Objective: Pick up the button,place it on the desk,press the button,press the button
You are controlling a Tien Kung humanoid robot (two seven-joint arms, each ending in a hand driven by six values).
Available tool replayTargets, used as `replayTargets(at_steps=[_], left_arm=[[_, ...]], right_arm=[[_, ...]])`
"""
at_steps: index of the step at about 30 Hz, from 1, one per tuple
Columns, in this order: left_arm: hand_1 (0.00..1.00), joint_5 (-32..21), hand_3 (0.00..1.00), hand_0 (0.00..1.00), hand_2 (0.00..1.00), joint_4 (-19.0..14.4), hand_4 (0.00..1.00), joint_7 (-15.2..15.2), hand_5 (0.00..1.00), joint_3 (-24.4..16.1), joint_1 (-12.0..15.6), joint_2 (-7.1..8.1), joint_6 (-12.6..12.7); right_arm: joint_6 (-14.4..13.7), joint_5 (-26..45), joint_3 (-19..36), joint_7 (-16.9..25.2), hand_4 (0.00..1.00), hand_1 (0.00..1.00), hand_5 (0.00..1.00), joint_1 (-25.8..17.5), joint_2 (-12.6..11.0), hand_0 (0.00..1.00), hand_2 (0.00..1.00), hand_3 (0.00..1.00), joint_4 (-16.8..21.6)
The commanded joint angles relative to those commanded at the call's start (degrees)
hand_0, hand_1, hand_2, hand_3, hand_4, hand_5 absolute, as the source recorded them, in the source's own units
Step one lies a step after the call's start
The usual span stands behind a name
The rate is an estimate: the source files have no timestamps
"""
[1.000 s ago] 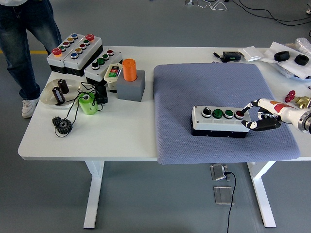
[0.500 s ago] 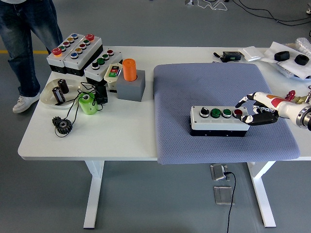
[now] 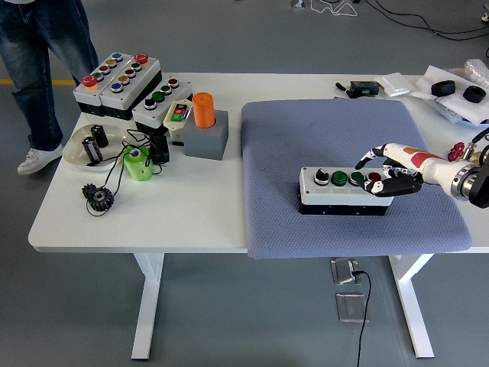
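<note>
A white button box [image 3: 345,189] with a black switch, two green buttons and a red button lies on the blue-grey mat [image 3: 351,138] at the table's right. My right hand [image 3: 388,173] comes in from the right edge and hovers at the box's right end. Its index finger stretches out over the green and red buttons and its other fingers curl by the box's end. It holds nothing. I cannot see whether a fingertip touches a button. My left arm is out of view.
Several other button boxes [image 3: 118,78] stand at the table's back left, beside an orange cylinder in a grey block [image 3: 205,126]. A white dish [image 3: 80,147], a green cup [image 3: 137,164] and a black gear [image 3: 98,198] lie at the left. A person's legs [image 3: 42,53] stand at the far left.
My right hand has risen and moved left, from gripping the box's right end to reaching over its buttons. The box has shifted slightly left.
</note>
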Motion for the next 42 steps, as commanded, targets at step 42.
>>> replayTargets(at_steps=[42], left_arm=[[0.705, 0.5, 0.511, 0.651, 0.725, 0.0, 0.317, -0.1, 0.930, -0.9, -0.5, 0.00, 0.0]], right_arm=[[-7.4, 24.5, 11.4, 6.9, 0.660, 0.002, 0.554, -4.3, -0.4, 0.253, 0.153, 0.763, -1.4]])
